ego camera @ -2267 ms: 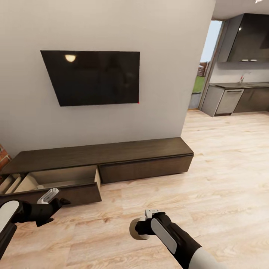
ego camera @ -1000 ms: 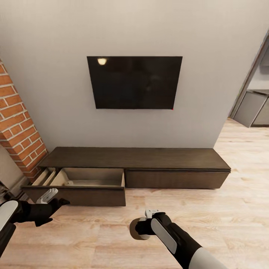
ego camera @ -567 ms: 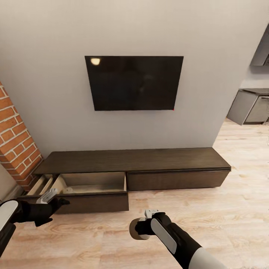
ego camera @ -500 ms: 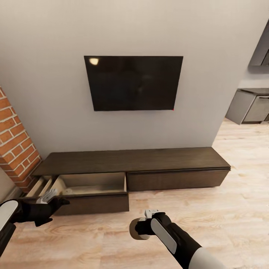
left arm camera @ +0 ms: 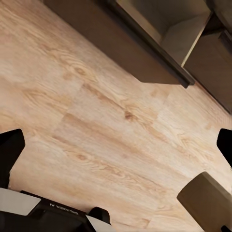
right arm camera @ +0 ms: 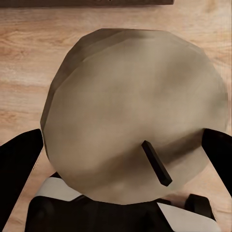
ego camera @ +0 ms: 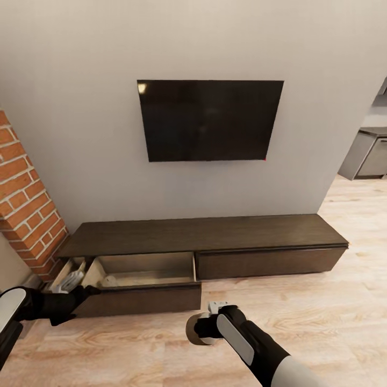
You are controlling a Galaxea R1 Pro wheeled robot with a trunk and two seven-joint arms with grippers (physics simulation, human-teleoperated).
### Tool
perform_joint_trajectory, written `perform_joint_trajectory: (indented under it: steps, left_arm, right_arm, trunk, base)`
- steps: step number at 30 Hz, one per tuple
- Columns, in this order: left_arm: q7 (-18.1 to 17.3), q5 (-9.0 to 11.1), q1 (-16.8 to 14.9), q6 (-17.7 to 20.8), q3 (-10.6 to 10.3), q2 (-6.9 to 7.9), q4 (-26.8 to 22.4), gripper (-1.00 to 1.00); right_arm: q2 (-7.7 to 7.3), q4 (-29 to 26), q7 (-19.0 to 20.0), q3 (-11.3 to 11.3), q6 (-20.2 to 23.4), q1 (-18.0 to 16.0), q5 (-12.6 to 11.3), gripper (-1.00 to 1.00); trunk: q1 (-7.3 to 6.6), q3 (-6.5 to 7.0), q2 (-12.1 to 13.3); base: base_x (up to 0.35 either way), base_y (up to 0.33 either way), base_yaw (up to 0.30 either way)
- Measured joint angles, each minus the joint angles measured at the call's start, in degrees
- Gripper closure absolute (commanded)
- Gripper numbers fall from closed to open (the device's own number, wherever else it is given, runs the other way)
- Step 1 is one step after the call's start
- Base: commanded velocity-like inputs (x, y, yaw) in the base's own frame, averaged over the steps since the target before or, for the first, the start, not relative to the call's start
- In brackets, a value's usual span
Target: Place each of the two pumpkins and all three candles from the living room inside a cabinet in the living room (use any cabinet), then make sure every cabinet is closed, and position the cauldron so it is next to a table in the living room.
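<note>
The cabinet [ego camera: 204,234] is a long, low dark-brown unit under the wall TV. Its left drawer [ego camera: 141,299] is pulled out and pale inside, with a small pale thing [ego camera: 109,280] lying in it; the right drawer front [ego camera: 269,262] is shut. My right gripper [ego camera: 207,324] hangs over the floor in front, shut on a round beige candle [ego camera: 196,331]. Close up, the candle [right arm camera: 130,111] shows its dark wick between the two black fingers [right arm camera: 19,164]. My left gripper [ego camera: 88,285] is open and empty by the drawer's left front corner. The pumpkins, cauldron and table are out of view.
A red brick column [ego camera: 27,204] stands left of the cabinet. The black TV [ego camera: 209,119] hangs on the grey wall. Pale wood floor [ego camera: 322,312] lies in front, also under the open left gripper [left arm camera: 118,145]. Grey kitchen units [ego camera: 371,153] show at far right.
The camera has swung left and come nearer, so the cabinet now faces me squarely. Both arms keep their pose, the right still shut on the candle. The left drawer stays open.
</note>
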Motion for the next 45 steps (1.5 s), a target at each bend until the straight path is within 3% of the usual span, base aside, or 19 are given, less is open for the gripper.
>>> perform_joint_trajectory:
  steps: [28, 37, 45]
  left_arm:
    - [-0.01, 0.00, 0.04, -0.04, -0.09, -0.11, -0.16, -1.00]
    - [-0.01, 0.01, 0.03, -0.04, -0.08, -0.12, -0.17, -1.00]
    - [-0.02, 0.01, 0.02, -0.05, -0.09, -0.19, -0.12, -1.00]
  right_arm:
    - [-0.04, 0.01, 0.03, 0.06, 0.22, 0.00, -0.08, 1.00]
    - [0.15, -0.02, -2.37, -0.48, 4.02, -0.02, -0.38, 1.00]
    - [1.74, 0.09, -5.66, -0.65, 7.75, -6.74, -1.05, 1.00]
  trunk:
    - [-0.01, -0.05, -0.01]
    - [-0.01, -0.05, -0.01]
    - [0.00, -0.04, 0.00]
  base:
    - [0.256, 0.202, 0.036]
    - [0.286, 0.135, 0.000]
    - [0.229, 0.089, 0.000]
